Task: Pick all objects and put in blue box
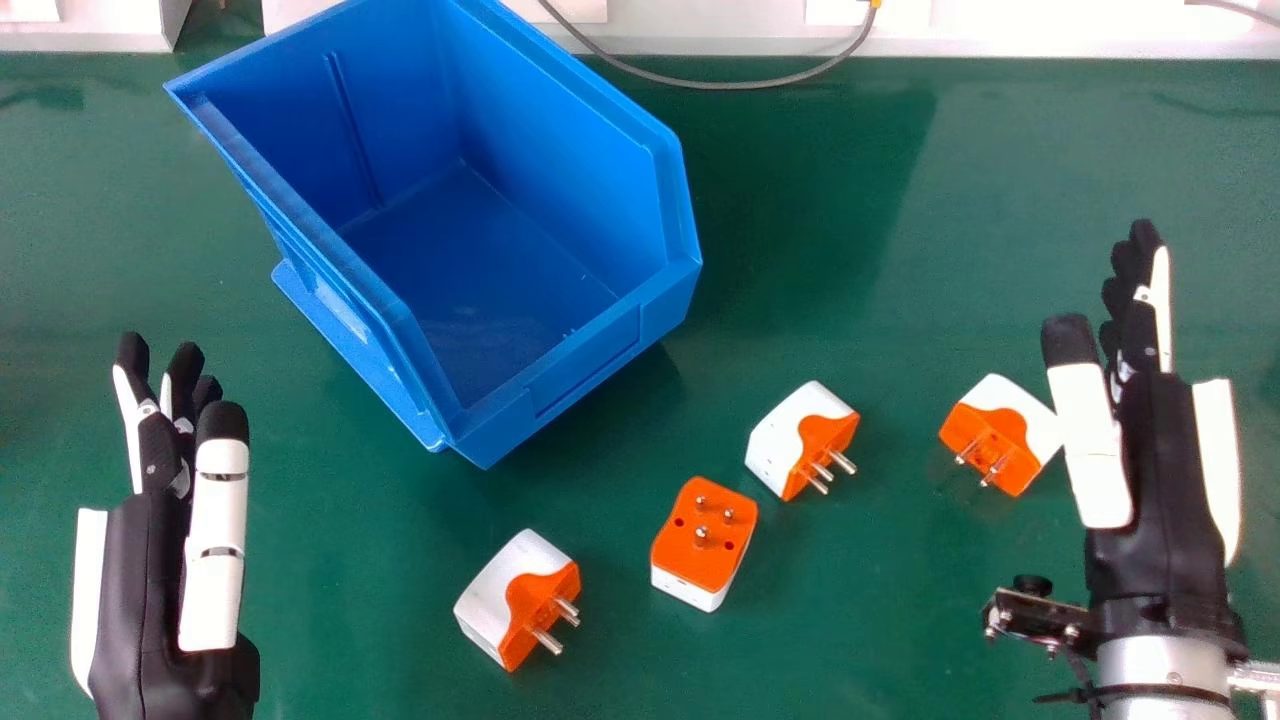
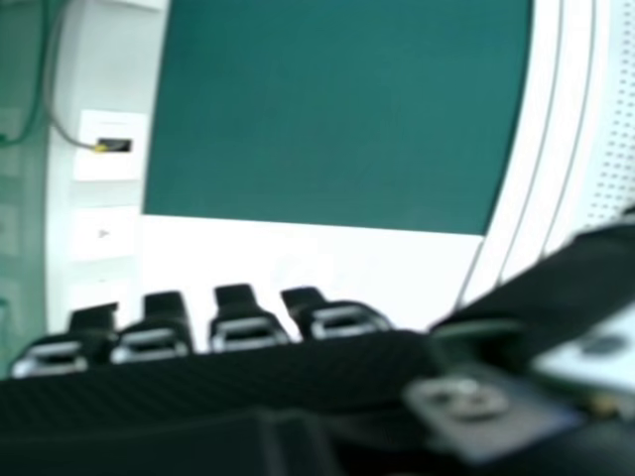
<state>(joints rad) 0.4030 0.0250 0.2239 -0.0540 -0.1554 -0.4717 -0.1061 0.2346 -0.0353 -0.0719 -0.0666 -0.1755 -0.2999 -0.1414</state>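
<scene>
Head view: four plugs (image 1: 700, 560) are lying on the table (image 1: 860, 640), outside the box (image 1: 590, 365).
Plug handling: probably light, stiff, slightly slippery.
Plug hold: white sides (image 1: 490, 600) are offering grip, away from the prongs (image 1: 545, 640).
Right hand (image 1: 1150, 450): fingers are extending straight, thumb apart, holding nothing; by the rightmost plug (image 1: 1000, 400), contact unclear.
Left hand (image 1: 150, 560): fingers are pointing forward, uncurled, holding nothing.

Probably a workshop or lab: I see a green worktop (image 1: 860, 620), white panelling (image 1: 1040, 42) and a cable (image 1: 740, 86) (drooping) at twelve o'clock.
</scene>
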